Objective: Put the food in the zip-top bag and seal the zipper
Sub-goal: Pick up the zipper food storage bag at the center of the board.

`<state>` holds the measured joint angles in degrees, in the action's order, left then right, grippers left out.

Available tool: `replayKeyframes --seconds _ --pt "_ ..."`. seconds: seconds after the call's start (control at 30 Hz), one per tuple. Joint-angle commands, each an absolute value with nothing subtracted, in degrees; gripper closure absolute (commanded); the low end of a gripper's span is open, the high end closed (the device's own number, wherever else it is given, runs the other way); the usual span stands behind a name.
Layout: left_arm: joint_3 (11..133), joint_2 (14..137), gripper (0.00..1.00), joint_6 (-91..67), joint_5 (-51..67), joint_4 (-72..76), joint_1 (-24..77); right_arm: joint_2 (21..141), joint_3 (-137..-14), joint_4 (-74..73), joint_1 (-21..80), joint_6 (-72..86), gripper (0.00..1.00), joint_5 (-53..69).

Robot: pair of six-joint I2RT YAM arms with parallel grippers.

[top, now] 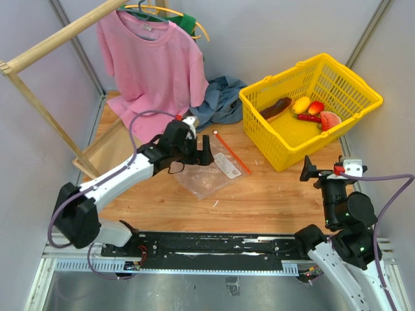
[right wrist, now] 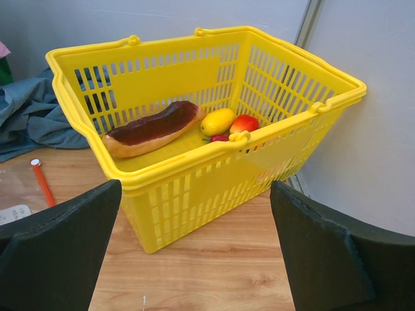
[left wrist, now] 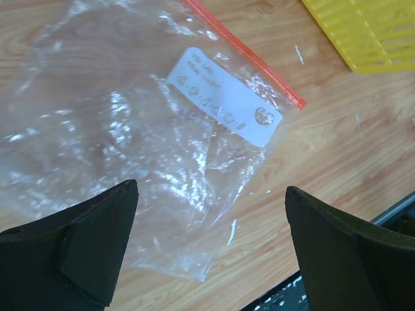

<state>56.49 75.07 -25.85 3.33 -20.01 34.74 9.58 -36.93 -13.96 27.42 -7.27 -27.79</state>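
The zip-top bag (top: 207, 172) is laid beside the yellow basket (top: 279, 76), where the food (top: 301, 109) is kept. The left pincer (left wrist: 211, 188) and right pincer (right wrist: 194, 186) are spread wide, empty. Slippery film could be bunched, its mouth unopened.

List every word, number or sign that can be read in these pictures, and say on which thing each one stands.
White rectangular label on the clear crinkly plastic bag: handwritten lines and a small round mark, too blurred to read.
Yellow plastic basket and pink T-shirt: no writing visible.
Nothing else is legible.
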Motion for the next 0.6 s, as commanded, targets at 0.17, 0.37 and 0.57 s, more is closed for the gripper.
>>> replayKeyframes --seconds 0.17,0.37,0.57 --pt "60.3 87.5 0.01 -26.6 4.9 -16.7 39.4 15.5 -43.0 -17.5 28.3 -4.1 0.02 -16.2" --pt "53.0 85.8 0.01 -27.6 3.2 -16.9 39.4 24.5 -48.1 -20.3 28.3 -3.4 0.02 -3.0" --pt "46.5 83.2 0.01 -29.8 -2.3 -20.2 39.2 39.2 -55.3 -26.8 28.3 -4.4 0.02 7.2"
